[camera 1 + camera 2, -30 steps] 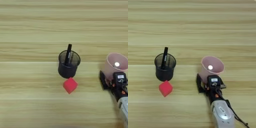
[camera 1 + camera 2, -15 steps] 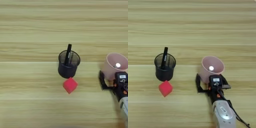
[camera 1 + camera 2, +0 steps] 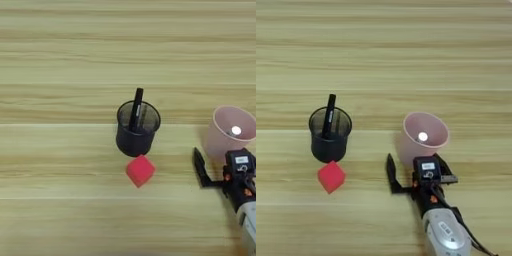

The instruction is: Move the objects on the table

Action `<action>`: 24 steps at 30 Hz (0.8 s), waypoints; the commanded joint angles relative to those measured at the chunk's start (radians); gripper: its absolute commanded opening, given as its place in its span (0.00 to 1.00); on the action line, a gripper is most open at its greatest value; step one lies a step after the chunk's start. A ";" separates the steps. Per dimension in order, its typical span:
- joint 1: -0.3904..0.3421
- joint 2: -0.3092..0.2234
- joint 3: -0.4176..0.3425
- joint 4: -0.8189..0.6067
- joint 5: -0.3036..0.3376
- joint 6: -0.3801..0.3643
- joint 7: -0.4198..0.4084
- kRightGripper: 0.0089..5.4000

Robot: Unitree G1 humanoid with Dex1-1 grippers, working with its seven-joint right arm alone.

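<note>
A black mesh pen cup (image 3: 330, 136) stands upright on the wooden table (image 3: 381, 60), left of centre, with a black pen (image 3: 329, 115) sticking out of it. A small red cube (image 3: 331, 176) lies just in front of the cup, touching or almost touching its base. My right gripper (image 3: 413, 159) comes in from the bottom right and is open. Its two black fingers are spread at the near side of a pink cup (image 3: 423, 136). The left finger (image 3: 200, 168) points up the table, well to the right of the red cube. Nothing is held.
The pink cup stands upright right of centre, with a small white ball or spot (image 3: 422, 136) inside it. The silver forearm (image 3: 446, 235) fills the bottom right corner. Bare wood stretches across the far half and the left side.
The gripper's fingers have spread a little wider around the near side of the pink cup. The pen cup, the red cube and the pink cup have not moved.
</note>
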 commanded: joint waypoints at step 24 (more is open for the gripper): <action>0.243 -0.067 0.041 -0.237 0.035 0.279 0.098 1.00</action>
